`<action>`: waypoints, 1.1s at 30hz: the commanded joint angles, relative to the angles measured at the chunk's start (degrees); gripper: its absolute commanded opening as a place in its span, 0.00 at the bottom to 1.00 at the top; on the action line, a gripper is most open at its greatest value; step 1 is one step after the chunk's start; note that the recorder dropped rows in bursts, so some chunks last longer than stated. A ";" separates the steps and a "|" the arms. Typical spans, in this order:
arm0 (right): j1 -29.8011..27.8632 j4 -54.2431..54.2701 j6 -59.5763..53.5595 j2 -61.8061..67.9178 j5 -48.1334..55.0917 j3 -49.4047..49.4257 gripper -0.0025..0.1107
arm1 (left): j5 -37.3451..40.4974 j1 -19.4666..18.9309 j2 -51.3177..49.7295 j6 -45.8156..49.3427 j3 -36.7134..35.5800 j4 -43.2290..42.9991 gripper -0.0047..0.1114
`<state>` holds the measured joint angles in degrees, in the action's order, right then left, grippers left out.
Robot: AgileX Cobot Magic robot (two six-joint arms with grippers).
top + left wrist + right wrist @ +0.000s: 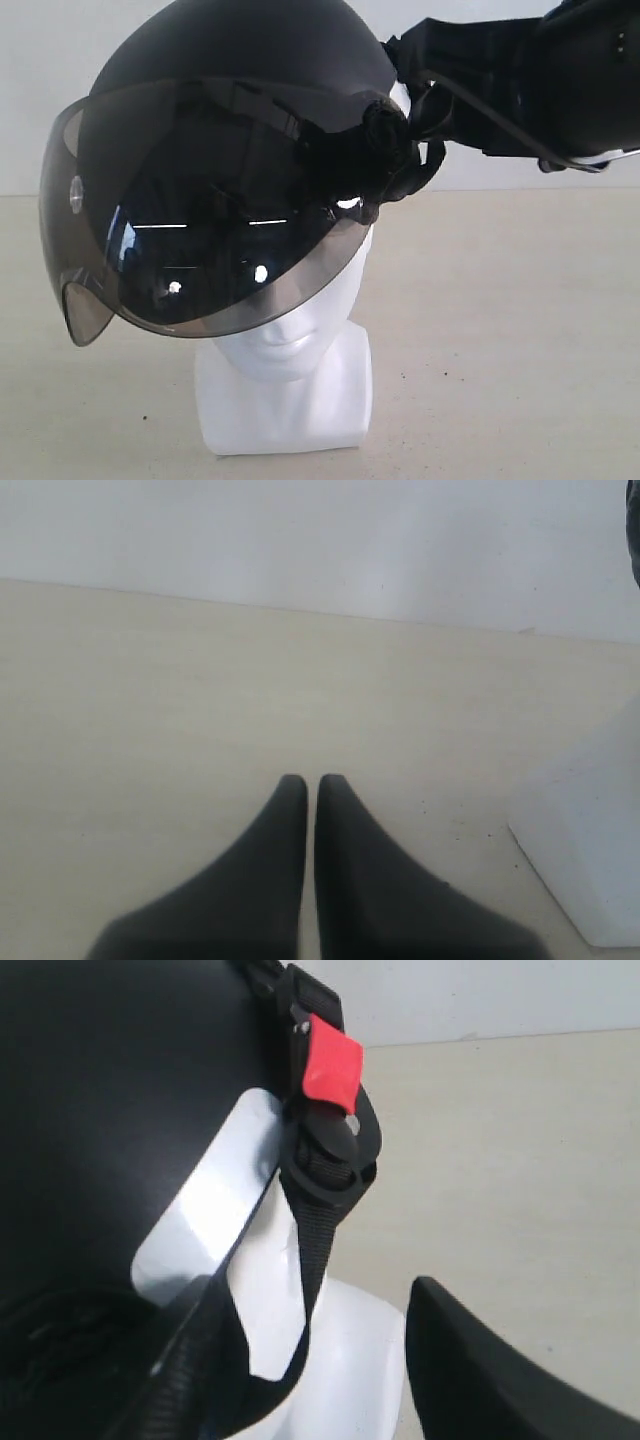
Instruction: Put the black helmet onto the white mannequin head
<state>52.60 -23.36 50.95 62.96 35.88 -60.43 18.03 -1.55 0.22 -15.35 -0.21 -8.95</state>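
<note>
The black helmet (250, 60) sits tilted over the white mannequin head (290, 350). Its smoky visor (200, 250) covers the upper face, leaving mouth, chin and squarish base showing. My right gripper (405, 130) is at the helmet's rim on the right side. In the right wrist view the helmet (100, 1080) fills one side. Its chin strap with a red tab (330, 1065) hangs in front of the mannequin (350, 1360). My right gripper (320, 1360) shows both fingers, one apart from the helmet; the other is at its dark edge. My left gripper (312, 780) is shut and empty above the table.
The beige table (520, 330) runs back to a plain white wall. The mannequin's base corner (590, 860) stands close beside my left gripper. The right arm's black body (560, 80) reaches in from the upper right.
</note>
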 commanded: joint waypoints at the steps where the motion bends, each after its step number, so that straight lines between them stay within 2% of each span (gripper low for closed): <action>1: -0.07 -3.03 3.61 0.87 -2.74 -0.25 0.50 | -0.50 -0.17 -0.22 0.08 0.21 0.03 0.08; 4: -0.07 -5.50 6.99 0.87 -1.34 -0.25 0.50 | -0.50 -0.17 -0.22 0.08 0.21 0.03 0.08; 14: -0.07 -4.83 6.98 1.01 3.83 -0.25 0.49 | -0.50 -0.17 -0.22 0.08 0.21 0.03 0.08; 16: -0.07 -4.83 6.98 1.06 4.08 -0.25 0.45 | -0.50 -0.17 -0.22 0.08 0.21 0.03 0.08; 20: -0.07 -4.83 6.98 1.16 3.43 -0.25 0.27 | -0.50 -0.17 -0.22 0.08 0.21 0.03 0.08; 22: -0.07 -4.83 6.98 1.16 2.85 -0.25 0.23 | -0.50 -0.17 -0.22 0.08 0.21 0.03 0.08; 24: -0.07 -4.83 6.98 1.16 2.77 -0.25 0.26 | -0.50 -0.17 -0.22 0.08 0.21 0.03 0.08; 30: -0.07 -4.72 6.98 1.16 2.17 -0.25 0.44 | -0.50 -0.17 -0.22 0.08 0.21 0.03 0.08; 33: -0.07 -4.59 6.98 1.16 1.76 -0.25 0.43 | -0.50 -0.17 -0.22 0.08 0.21 0.03 0.08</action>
<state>52.60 -27.85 57.88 64.13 38.25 -60.43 18.03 -1.55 0.22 -15.35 -0.21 -8.95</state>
